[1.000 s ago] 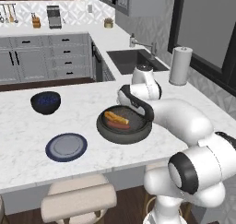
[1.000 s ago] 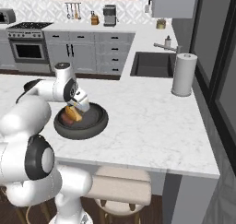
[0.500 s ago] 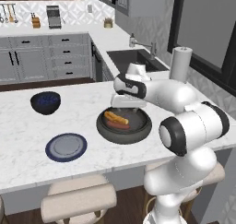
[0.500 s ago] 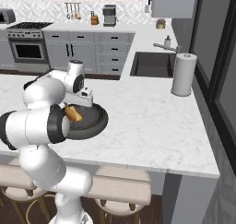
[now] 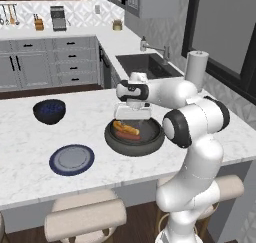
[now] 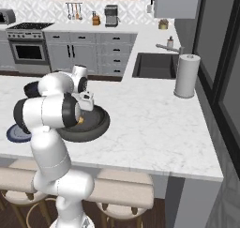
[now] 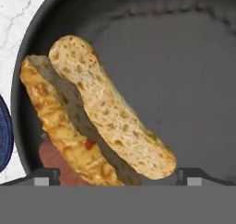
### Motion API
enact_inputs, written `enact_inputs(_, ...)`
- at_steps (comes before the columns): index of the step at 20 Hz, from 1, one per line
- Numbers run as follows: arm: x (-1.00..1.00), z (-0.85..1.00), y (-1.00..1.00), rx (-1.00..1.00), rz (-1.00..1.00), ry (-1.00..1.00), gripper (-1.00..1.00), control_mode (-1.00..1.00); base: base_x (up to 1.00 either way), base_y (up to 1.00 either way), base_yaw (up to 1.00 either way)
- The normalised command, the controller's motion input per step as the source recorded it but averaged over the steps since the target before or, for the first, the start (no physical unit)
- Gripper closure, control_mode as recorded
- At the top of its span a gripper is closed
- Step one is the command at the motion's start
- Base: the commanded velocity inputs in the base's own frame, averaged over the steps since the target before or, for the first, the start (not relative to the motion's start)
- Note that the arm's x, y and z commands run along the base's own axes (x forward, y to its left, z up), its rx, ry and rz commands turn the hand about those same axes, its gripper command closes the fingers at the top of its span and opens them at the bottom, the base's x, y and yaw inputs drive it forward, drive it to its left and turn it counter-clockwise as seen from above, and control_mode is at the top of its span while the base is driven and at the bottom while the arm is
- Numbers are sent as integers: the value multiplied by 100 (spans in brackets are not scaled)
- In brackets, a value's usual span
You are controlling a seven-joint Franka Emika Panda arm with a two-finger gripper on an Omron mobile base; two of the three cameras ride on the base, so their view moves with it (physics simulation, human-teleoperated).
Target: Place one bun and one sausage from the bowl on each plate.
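The wide dark bowl (image 5: 150, 143) sits on the island counter, also seen from the other side as bowl (image 6: 96, 126). In it lie a pale tan bun (image 7: 110, 112), a more golden bun (image 7: 55, 121) beside it, and the reddish end of a sausage (image 7: 54, 159) under them; from the left base they show as an orange-tan bun pile (image 5: 126, 130). My gripper (image 5: 132, 119) hangs just above the food, open, its fingertips (image 7: 45, 176) wide apart with nothing between them. One plate (image 5: 72, 159) lies on the counter left of the bowl, its blue rim (image 7: 3, 135) at the hand view's left edge.
A smaller dark-blue bowl (image 5: 49, 111) stands at the back left of the counter. A paper towel roll (image 5: 196, 69) stands at the right, by the sink (image 5: 145, 64). Stools are tucked under the counter's front edge (image 5: 85, 219).
The arm has unfolded and the hand has shifted a little left above the bowl, then dropped closer to the food. The jaws stayed open; nothing else moved.
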Motion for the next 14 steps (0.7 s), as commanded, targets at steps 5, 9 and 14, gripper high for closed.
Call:
enact_inputs(5,7,-9,19,-2,4,4,-100,-100,0,0,0)
enact_inputs(9,-11,0,25,-13,6,-1,-100,-100,0,0,0)
enact_inputs(14,0,0,8,-13,1,-6,-100,-100,0,0,0)
